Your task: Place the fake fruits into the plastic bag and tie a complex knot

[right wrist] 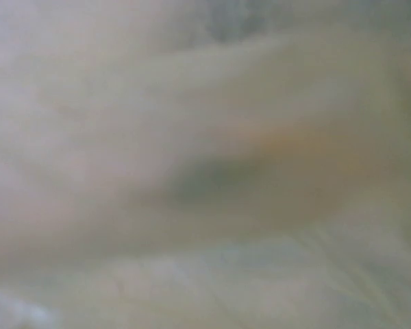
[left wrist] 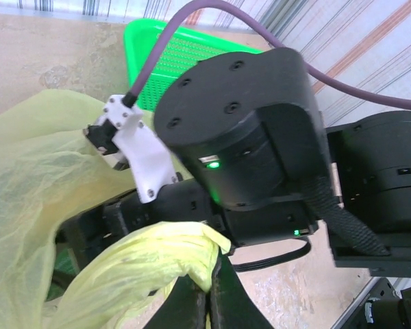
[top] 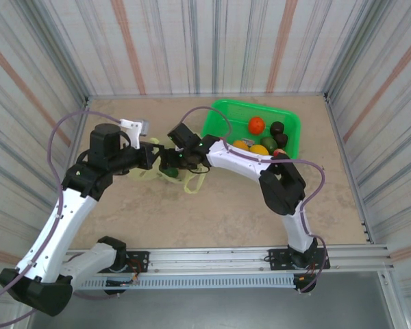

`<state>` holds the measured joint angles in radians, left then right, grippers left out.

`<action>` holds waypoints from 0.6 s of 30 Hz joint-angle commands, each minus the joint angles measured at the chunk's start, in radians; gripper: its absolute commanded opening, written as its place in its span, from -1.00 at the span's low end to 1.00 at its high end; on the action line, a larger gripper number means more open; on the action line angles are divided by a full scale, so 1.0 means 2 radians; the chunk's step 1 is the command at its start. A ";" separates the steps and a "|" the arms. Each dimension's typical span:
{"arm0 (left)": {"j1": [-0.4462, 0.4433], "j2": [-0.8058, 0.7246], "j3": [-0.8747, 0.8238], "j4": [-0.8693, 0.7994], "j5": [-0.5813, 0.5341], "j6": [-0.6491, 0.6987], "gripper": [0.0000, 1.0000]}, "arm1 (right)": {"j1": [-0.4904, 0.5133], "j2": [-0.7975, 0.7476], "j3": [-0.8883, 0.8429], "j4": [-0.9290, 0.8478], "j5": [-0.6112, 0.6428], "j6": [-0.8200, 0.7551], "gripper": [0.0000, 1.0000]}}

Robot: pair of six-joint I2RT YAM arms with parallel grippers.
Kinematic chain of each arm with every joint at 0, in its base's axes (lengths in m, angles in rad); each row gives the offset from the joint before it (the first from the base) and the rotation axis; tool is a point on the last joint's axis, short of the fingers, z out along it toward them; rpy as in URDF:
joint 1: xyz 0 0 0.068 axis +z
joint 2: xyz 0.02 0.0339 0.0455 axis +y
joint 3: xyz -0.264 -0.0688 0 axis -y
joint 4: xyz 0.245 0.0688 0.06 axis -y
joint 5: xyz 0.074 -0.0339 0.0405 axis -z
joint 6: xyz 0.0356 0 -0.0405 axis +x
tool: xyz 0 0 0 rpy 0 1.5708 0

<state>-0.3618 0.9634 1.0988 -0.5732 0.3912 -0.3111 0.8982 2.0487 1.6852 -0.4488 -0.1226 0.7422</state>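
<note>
Your green basket (top: 240, 108) sits at one o'clock on the table (top: 212, 212); the plastic bag (left wrist: 27, 178) lies crumpled at its eight o'clock. Your left gripper (left wrist: 207, 301) pinches bunched film; your right gripper (top: 170, 164) hangs over it, and you cannot tell its spread; fake fruits (top: 257, 125) lie in the basket.

Pale yellow-green bag (left wrist: 27, 171) at left claw (left wrist: 207, 295); bright green basket (top: 222, 113) beyond it; orange, yellow, dark fruits (top: 256, 125) inside, probably purple.

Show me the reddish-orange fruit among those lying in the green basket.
It is the round red-orange fruit at the back of the pile in the green basket. The rest there are dark purple, green or yellow.
</note>
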 commanded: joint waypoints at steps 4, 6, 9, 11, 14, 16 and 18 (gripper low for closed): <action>0.002 -0.014 -0.010 -0.001 -0.010 0.004 -1.00 | -0.006 -0.088 -0.051 0.009 0.014 -0.028 0.27; 0.002 -0.016 -0.011 -0.002 -0.012 0.005 -1.00 | -0.007 -0.104 -0.066 0.009 0.015 -0.027 0.03; 0.002 -0.018 -0.012 -0.003 -0.011 0.003 -1.00 | -0.007 -0.132 -0.087 0.012 0.016 -0.034 -0.20; 0.002 -0.018 -0.011 -0.003 -0.010 0.002 -1.00 | -0.007 -0.155 -0.103 0.018 0.015 -0.041 -0.30; 0.002 -0.019 -0.009 -0.006 -0.011 0.003 -1.00 | -0.012 -0.196 -0.126 0.030 0.005 -0.052 -0.36; 0.002 -0.019 -0.007 -0.007 -0.010 0.001 -1.00 | -0.020 -0.226 -0.143 0.041 -0.008 -0.058 -0.35; 0.002 -0.018 -0.007 -0.006 -0.005 -0.002 -1.00 | -0.035 -0.255 -0.157 0.042 -0.015 -0.060 -0.30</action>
<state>-0.3618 0.9474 1.0840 -0.5762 0.3801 -0.3111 0.8631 1.6283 1.3975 -0.3893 -0.1287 0.6598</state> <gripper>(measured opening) 0.044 0.342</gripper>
